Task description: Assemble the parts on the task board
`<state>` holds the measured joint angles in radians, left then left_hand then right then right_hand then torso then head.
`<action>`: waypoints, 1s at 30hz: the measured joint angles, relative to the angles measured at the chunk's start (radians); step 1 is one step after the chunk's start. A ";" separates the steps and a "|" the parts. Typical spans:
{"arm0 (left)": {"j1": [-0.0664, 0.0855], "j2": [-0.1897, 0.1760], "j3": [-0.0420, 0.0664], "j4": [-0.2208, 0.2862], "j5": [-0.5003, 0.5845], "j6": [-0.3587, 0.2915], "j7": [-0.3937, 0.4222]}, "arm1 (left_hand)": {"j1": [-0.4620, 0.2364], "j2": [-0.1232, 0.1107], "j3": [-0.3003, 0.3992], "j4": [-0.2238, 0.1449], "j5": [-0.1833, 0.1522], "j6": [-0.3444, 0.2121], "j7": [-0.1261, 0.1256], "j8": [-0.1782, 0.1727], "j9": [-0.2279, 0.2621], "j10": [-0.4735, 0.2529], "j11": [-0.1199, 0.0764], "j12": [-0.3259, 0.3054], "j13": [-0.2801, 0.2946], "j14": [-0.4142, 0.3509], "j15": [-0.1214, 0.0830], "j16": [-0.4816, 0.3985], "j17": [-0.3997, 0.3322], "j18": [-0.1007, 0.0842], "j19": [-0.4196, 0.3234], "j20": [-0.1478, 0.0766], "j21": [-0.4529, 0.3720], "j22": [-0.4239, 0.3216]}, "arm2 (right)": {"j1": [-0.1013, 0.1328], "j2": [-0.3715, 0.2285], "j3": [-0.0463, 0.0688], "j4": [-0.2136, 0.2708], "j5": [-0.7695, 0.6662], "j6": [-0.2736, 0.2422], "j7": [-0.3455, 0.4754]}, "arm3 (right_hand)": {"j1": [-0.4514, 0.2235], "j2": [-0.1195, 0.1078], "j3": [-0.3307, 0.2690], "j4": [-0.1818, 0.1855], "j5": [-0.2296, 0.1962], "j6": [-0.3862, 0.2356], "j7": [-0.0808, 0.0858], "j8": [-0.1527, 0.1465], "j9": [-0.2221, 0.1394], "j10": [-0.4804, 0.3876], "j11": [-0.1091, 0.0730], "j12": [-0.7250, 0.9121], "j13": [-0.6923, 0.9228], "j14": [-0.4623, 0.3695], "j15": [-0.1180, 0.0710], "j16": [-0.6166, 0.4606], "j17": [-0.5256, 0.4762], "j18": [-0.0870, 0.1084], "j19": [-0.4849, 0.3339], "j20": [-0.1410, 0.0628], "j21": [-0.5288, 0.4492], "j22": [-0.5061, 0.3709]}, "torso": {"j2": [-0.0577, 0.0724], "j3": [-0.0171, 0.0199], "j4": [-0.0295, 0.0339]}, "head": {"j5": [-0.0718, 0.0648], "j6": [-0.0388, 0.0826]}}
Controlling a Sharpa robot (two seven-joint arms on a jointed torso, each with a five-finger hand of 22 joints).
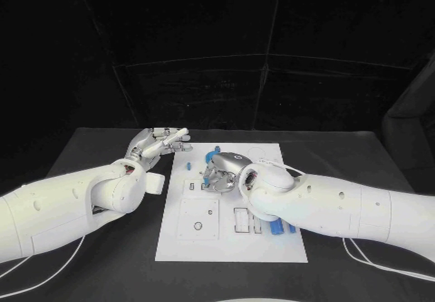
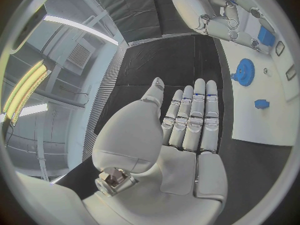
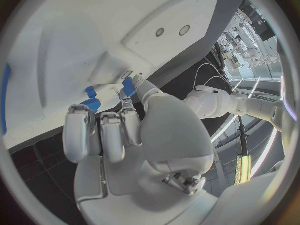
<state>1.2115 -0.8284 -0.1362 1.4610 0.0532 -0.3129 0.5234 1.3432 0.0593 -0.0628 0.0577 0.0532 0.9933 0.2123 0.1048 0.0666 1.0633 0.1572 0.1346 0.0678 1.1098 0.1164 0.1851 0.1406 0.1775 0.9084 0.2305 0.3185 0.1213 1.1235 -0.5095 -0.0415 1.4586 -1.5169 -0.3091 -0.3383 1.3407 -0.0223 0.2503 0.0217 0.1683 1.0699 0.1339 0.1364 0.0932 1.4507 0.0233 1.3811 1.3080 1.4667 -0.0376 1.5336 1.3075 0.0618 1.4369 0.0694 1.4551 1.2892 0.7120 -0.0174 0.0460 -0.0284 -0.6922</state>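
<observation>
1. Surface (image 1: 109,141): black, with the task board (image 1: 204,248) lying lengthwise at centre.
2. Right hand (image 1: 224,171) is low over the board's middle, at about 12 o'clock from the recessed slots. In the right wrist view its fingers (image 3: 103,130) are curled in, and a small blue part (image 3: 129,86) is pinched at the fingertips, held just above the board. Second blue piece (image 3: 91,104) sits right beside it; can't tell if it's held or lying on the board.
3. Left hand (image 1: 156,146) is off the board at its 10 o'clock corner, hovering over the surface. Fingers (image 2: 194,117) straight and close together, palm flat, holding nothing.
4. Loose parts: blue gear (image 2: 244,72) and small blue block (image 2: 262,104) on the board near the left hand; blue bars (image 1: 275,226) at 5 o'clock, partly under the right arm.
5. Step, my read: placement of the pinched part, early in the job since most pieces are unseated.
6. Next move needs the part lined up with its socket, lowered straight, then released. Risk: the arm hides the target from the head view.
</observation>
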 measured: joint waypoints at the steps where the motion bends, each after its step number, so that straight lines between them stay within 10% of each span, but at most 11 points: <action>1: 0.000 0.001 0.000 -0.001 0.000 0.000 0.000 | 0.000 0.000 0.000 0.000 0.000 0.000 0.000 0.000 0.000 0.000 0.000 0.000 0.000 0.000 0.000 0.000 0.000 0.000 0.000 0.000 0.000 0.000 | 0.000 -0.001 0.000 0.000 -0.002 0.003 -0.002 | 0.000 0.000 0.000 0.000 0.000 0.000 0.000 0.002 0.000 0.000 0.000 0.000 0.000 0.000 0.000 0.000 0.000 0.000 0.000 0.000 0.000 0.000 | 0.000 0.0002 0.0002 | 0.000 0.000; 30: 0.000 0.008 0.000 -0.008 0.002 0.000 0.000 | 0.000 0.000 0.000 0.000 0.000 0.004 -0.004 -0.004 0.000 0.004 0.004 0.000 0.000 0.000 0.000 -0.004 0.000 0.000 0.000 0.000 0.000 -0.001 | -0.002 -0.003 0.001 0.000 -0.025 0.046 -0.028 | -0.017 -0.018 0.000 0.000 0.000 0.008 -0.010 -0.003 -0.005 -0.004 0.004 -0.001 0.000 0.000 0.000 0.000 0.000 0.000 0.000 0.000 0.000 0.001 | 0.000 0.0002 -0.0008 | -0.003 0.002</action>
<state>1.2111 -0.8204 -0.1364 1.4532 0.0548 -0.3129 0.5231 1.3432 0.0593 -0.0627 0.0578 0.0532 0.9969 0.2088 0.1009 0.0666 1.0669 0.1609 0.1346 0.0678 1.1098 0.1164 0.1811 0.1403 0.1775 0.9084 0.2305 0.3185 0.1207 1.1214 -0.5129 -0.0402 1.4587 -1.5416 -0.2629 -0.3658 1.3233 -0.0398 0.2499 0.0218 0.1680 1.0775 0.1235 0.1338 0.0885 1.4471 0.0269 1.3804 1.3080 1.4667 -0.0376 1.5336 1.3074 0.0619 1.4369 0.0694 1.4551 1.2899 0.7122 -0.0172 0.0453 -0.0313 -0.6903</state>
